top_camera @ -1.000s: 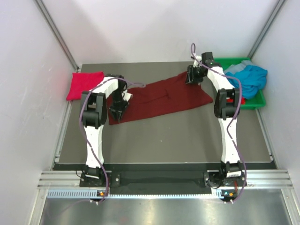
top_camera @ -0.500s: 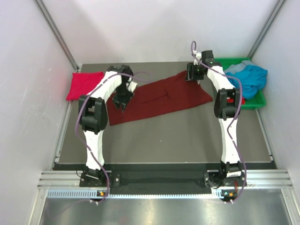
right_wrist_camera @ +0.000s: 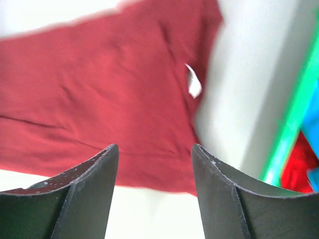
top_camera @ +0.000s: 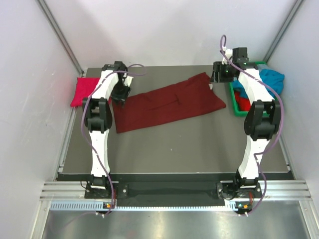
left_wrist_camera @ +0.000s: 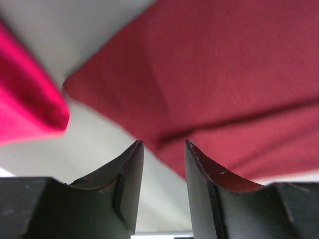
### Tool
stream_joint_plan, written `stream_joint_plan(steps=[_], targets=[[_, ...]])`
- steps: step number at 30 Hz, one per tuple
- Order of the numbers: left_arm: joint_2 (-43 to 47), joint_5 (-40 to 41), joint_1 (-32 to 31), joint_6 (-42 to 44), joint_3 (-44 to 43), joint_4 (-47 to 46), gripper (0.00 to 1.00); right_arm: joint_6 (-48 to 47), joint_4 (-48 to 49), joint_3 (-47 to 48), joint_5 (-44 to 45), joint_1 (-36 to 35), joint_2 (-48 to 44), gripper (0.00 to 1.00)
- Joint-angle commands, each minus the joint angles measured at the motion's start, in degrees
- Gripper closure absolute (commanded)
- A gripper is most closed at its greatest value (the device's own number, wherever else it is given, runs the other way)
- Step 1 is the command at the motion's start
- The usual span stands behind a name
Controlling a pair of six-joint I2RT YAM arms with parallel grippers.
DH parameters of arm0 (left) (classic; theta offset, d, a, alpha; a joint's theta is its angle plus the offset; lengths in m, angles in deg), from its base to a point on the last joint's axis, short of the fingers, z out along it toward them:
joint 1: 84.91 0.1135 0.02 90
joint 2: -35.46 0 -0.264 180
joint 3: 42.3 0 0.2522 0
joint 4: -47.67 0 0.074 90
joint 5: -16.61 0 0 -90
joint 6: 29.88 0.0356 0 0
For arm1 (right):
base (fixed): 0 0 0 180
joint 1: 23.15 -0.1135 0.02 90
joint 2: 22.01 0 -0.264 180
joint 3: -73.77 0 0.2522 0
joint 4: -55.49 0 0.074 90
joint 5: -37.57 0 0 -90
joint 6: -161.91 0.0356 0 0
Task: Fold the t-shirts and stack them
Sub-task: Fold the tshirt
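Note:
The dark maroon t-shirt [top_camera: 169,104] lies folded lengthwise across the middle of the table, and also shows in the left wrist view [left_wrist_camera: 224,74] and the right wrist view [right_wrist_camera: 99,84]. The crimson t-shirt [top_camera: 82,91] lies folded at the far left, and in the left wrist view [left_wrist_camera: 25,104]. The teal-blue t-shirt [top_camera: 273,79] lies in the bin. My left gripper [top_camera: 118,93] is open and empty [left_wrist_camera: 162,147] above the maroon shirt's far left edge. My right gripper [top_camera: 215,79] is open and empty [right_wrist_camera: 154,149] above its far right corner.
A green bin [top_camera: 233,94] stands at the back right, partly hidden by my right arm; its rim shows in the right wrist view [right_wrist_camera: 294,114]. Red cloth [top_camera: 242,102] lies inside it. A white label [right_wrist_camera: 193,84] sits on the maroon shirt. White walls close in the table.
My left gripper has moved from the shirt's near left corner up to its far left edge. My right arm has swung right, toward the bin. The maroon shirt lies much the same.

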Motion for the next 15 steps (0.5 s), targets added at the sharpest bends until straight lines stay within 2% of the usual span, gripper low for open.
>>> stream_joint_plan(steps=[1,8,15], targets=[[-1.86,-0.59,0.68,0.87,-3.77,-4.16,0.56,-2.51,-1.75,-3.97,2.50,3.30,-2.19,0.39],[-3.80,0.46,2.09,0.08,-5.71,-7.77,0.55,-4.01,-2.28,-11.61,2.85,3.93,-4.66,0.39],[-4.77,3.01,3.06,-0.10,-6.50,-9.80,0.54,-4.72,-2.46,-12.15,2.76,4.11,-3.43,0.39]])
